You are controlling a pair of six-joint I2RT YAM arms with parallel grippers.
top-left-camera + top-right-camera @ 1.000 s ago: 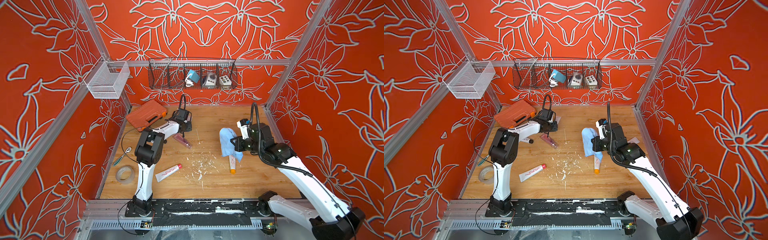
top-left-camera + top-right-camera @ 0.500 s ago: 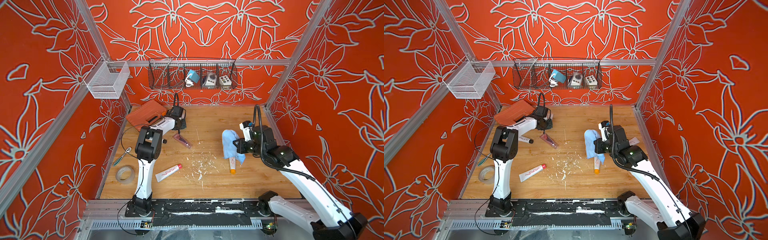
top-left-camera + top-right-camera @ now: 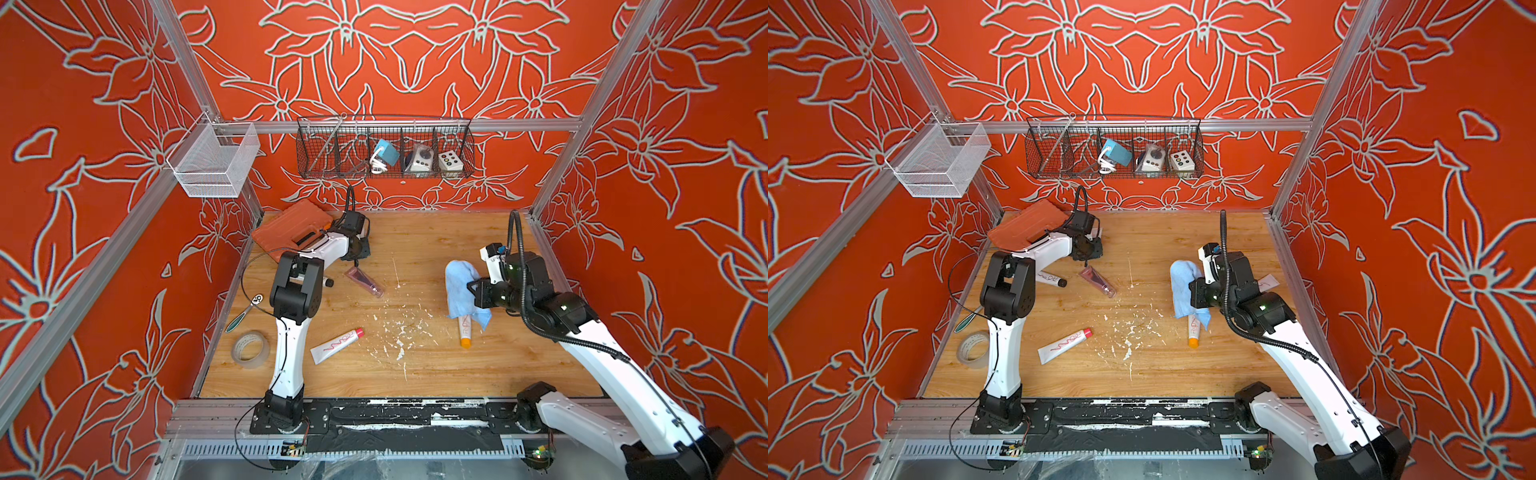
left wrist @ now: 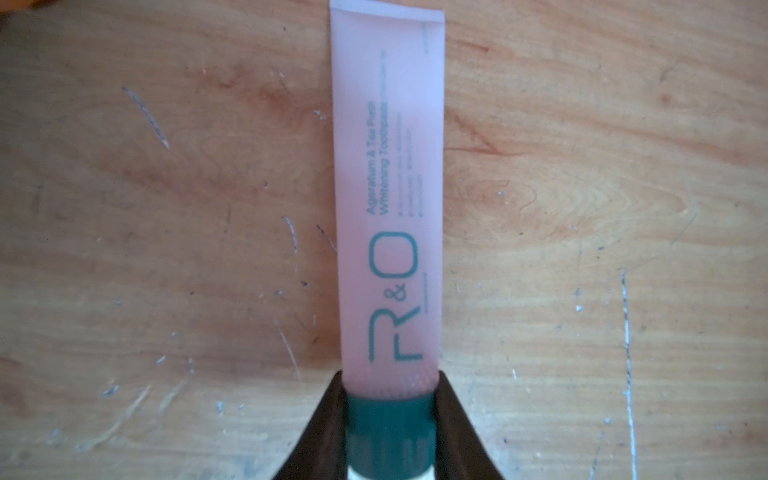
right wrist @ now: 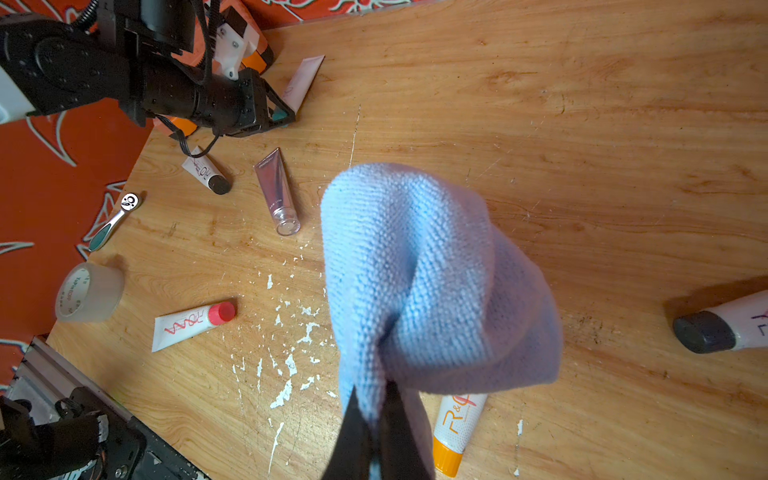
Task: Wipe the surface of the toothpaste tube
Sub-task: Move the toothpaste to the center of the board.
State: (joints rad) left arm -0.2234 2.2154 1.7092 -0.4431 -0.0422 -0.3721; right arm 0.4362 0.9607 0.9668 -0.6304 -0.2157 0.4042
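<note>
Right of frame centre, my right gripper (image 3: 468, 290) pinched the blue cloth (image 3: 456, 274). The left gripper (image 4: 390, 374) straddled the cap of the pink toothpaste tube (image 4: 386, 187); I couldn't tell whether it gripped.

The right gripper (image 3: 469, 289) pinches a blue cloth (image 3: 457, 286), which covers one end of the orange-capped tube (image 3: 465, 332), with white flecks (image 3: 399, 334) beside the cloth.

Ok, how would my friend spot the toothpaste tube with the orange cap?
Look on the light wooden tabletop, on the robot's right-arm side, for the light blue cloth pinched in the right pincer. A white plastic toothpaste tube pokes out from under it. Only its cap is orange; the white tube with red squiggles has a red cap.
</note>
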